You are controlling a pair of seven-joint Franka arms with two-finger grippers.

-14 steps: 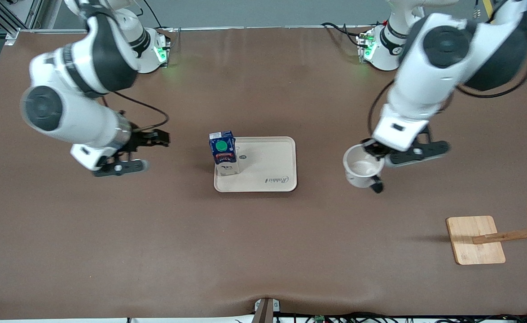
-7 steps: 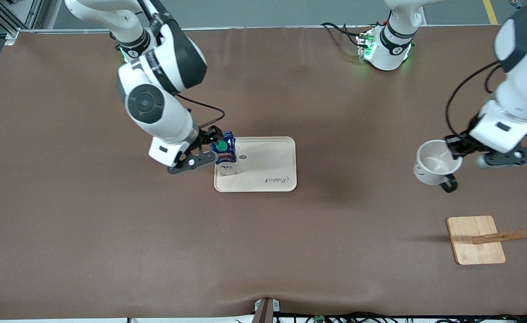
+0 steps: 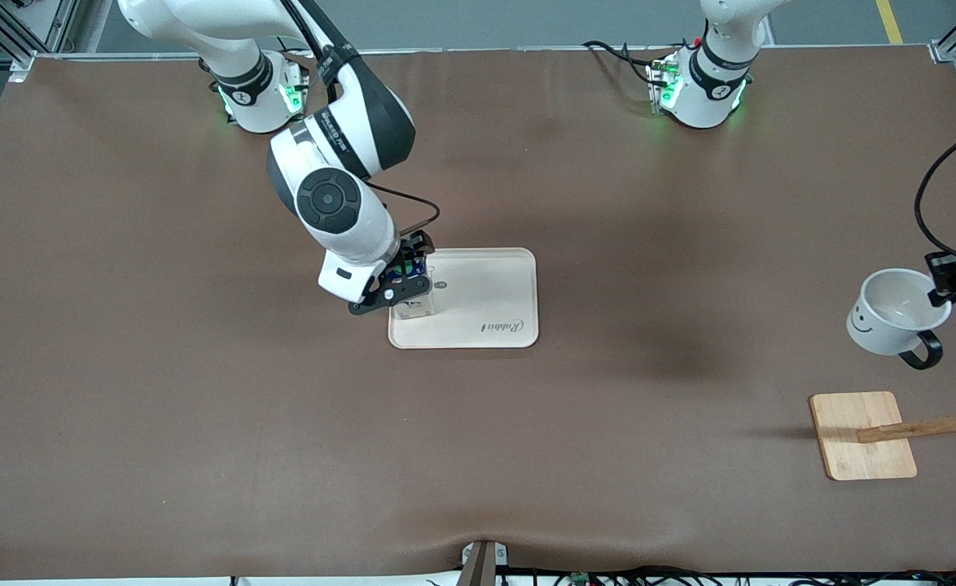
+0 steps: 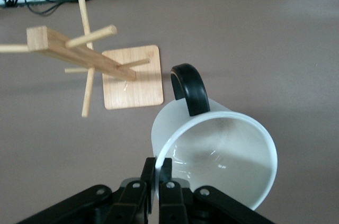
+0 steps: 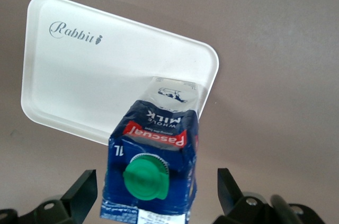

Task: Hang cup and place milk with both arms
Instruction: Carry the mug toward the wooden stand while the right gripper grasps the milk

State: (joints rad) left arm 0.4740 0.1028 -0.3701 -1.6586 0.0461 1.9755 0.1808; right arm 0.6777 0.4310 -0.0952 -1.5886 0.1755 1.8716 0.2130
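The cup point(image 3: 885, 313), white with a black handle and a smiley face, hangs tilted over the table close to the wooden rack point(image 3: 926, 425). My left gripper point(image 3: 952, 281) is shut on the cup's rim point(image 4: 159, 167); the handle point(image 4: 189, 89) points toward the rack point(image 4: 79, 57). The milk point(image 5: 153, 155), dark blue with a green cap point(image 5: 145, 180), stands on the white tray point(image 3: 486, 293) at its edge toward the right arm's end. My right gripper point(image 3: 401, 278) is open around the carton, one finger point(image 5: 82, 192) on each side and apart from it. It hides most of the milk point(image 3: 419, 306) in the front view.
The rack's square wooden base point(image 3: 862, 435) lies near the left arm's end of the table, nearer the front camera than the cup, and its pegs point(image 4: 98, 36) stick out sideways. The tray point(image 5: 116, 75) carries a "Rabbit" mark.
The right arm has swung in from its end of the table and set its open gripper around the milk. The left arm has carried the cup toward the rack.
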